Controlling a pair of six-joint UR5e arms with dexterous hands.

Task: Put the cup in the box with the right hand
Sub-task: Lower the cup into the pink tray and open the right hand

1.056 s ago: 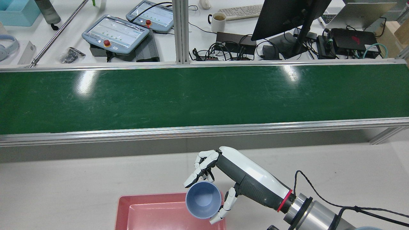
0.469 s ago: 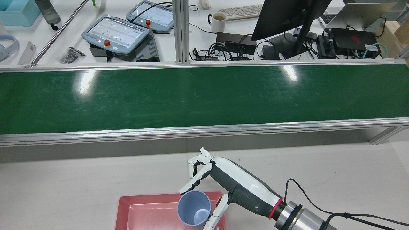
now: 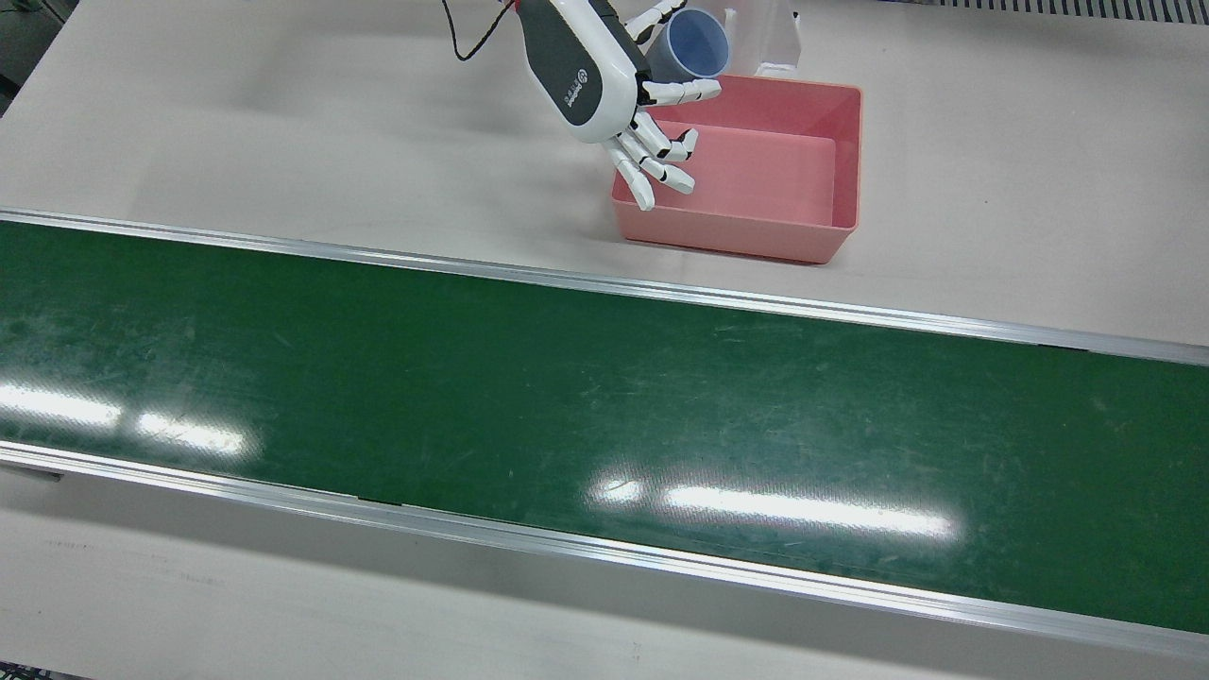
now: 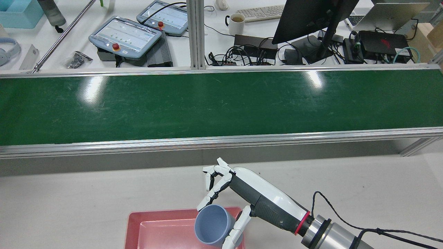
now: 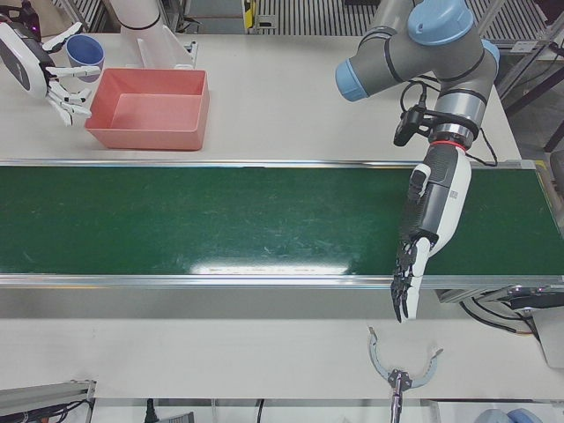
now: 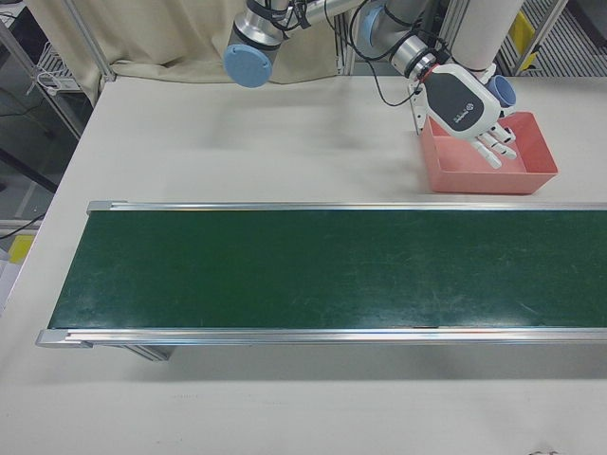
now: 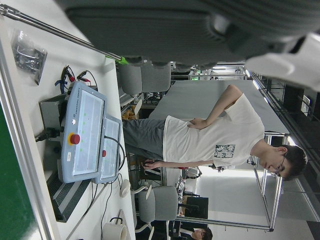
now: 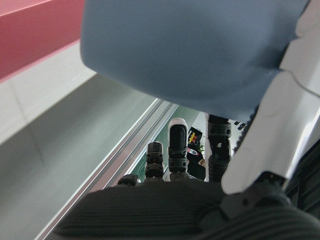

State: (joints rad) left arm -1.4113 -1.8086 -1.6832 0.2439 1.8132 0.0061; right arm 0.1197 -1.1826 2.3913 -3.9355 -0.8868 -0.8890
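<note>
Right hand (image 4: 238,197): white and grey, held over the right-hand edge of the box as the rear view showed it; fingers curled round the cup, which it carried.
Cup (image 4: 210,229): blue, plain, tilted with its mouth toward the rear camera; clasped between a finger (image 4: 211,197) on its far side and another on its near side; raised above the box's corner, not resting on the floor of it.
Box (image 3: 812,142): pink, shallow, open-topped, on the white table (image 3: 283,123) beside the green conveyor belt (image 3: 567,397).
Left hand (image 5: 414,273): well apart, hanging over the belt's edge, fingers straight, pointing nearly level, holding nothing
</note>
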